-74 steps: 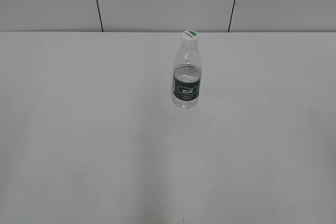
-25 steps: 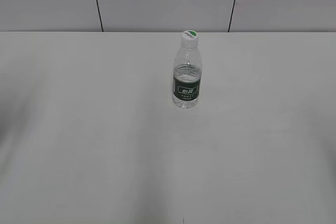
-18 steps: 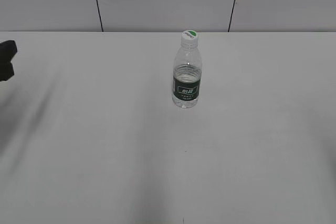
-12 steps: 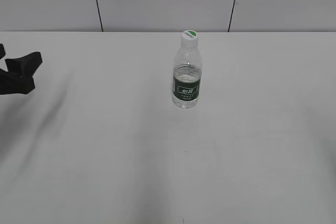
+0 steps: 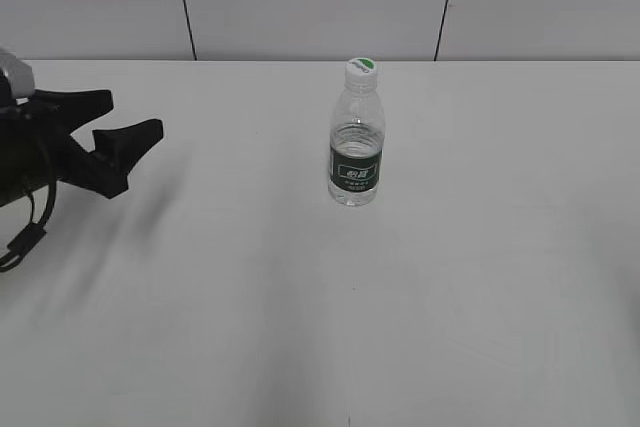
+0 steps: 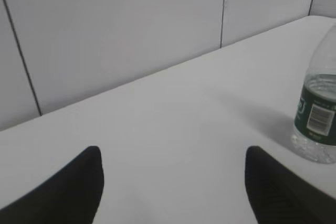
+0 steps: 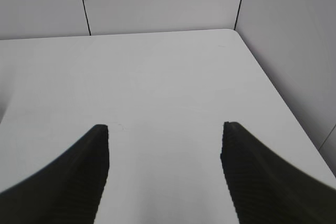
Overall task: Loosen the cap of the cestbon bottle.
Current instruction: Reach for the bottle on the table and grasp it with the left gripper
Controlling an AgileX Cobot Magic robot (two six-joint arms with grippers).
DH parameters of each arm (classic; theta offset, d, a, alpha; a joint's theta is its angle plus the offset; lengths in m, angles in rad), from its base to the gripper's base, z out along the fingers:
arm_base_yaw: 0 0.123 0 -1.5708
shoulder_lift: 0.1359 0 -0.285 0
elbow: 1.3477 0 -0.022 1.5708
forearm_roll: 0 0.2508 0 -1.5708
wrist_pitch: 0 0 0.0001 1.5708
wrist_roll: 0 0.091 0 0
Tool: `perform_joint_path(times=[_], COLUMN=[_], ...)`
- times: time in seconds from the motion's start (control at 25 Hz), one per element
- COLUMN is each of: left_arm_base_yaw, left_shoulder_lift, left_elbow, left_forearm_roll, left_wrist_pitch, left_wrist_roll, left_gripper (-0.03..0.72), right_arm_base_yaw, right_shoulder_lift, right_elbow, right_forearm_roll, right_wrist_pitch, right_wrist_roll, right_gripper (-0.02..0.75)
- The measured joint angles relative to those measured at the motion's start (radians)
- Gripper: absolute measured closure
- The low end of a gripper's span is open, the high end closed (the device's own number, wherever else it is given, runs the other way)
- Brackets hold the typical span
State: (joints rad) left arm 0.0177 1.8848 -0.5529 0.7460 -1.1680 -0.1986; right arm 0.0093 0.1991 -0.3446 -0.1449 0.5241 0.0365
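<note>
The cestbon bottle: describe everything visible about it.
The cestbon bottle is small, clear plastic, with a narrow neck and a dark green label band bearing white lettering; the left wrist view shows a barcode on the label. Water fills it to about the label's top. Its white cap, marked green on top, is still on. It stands upright on the white table, back of centre, touched by nothing; the left gripper is well off to its left.

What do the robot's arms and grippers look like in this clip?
The left gripper is matte black with two tapered, pointed fingers. Behind it is a dark arm body with a light grey part at the frame edge and a looped black cable hanging below. The right gripper, seen only from its wrist camera, has similar dark fingers with a fine ribbed texture. No markings visible.
</note>
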Motion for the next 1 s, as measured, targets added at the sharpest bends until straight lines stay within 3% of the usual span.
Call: perform_joint_path(times=[0.24,0.44,1.0], left_arm_base_yaw=[0.000,-0.011,-0.171], left_shoulder_lift=[0.110,0.155,0.324], left_elbow=[-0.145,-0.183,-0.376], left_forearm_roll=[0.051,0.061,0.162], left_wrist_pitch=[-0.034,-0.036,-0.039], left_wrist_roll=[-0.006,-0.008,-0.136], left_gripper=[0.179,0.180,0.094], right_arm_base_yaw=[0.000,0.000,0.000], right_shoulder_lift=[0.000,0.001,0.016], right_elbow=[0.000,0.000,0.000], right_forearm_roll=[0.000,0.000,0.000], right_wrist_pitch=[-0.001,-0.001,-0.001], right_wrist_roll=[0.000,0.000,0.000], right_gripper=[0.220,0.220,0.220])
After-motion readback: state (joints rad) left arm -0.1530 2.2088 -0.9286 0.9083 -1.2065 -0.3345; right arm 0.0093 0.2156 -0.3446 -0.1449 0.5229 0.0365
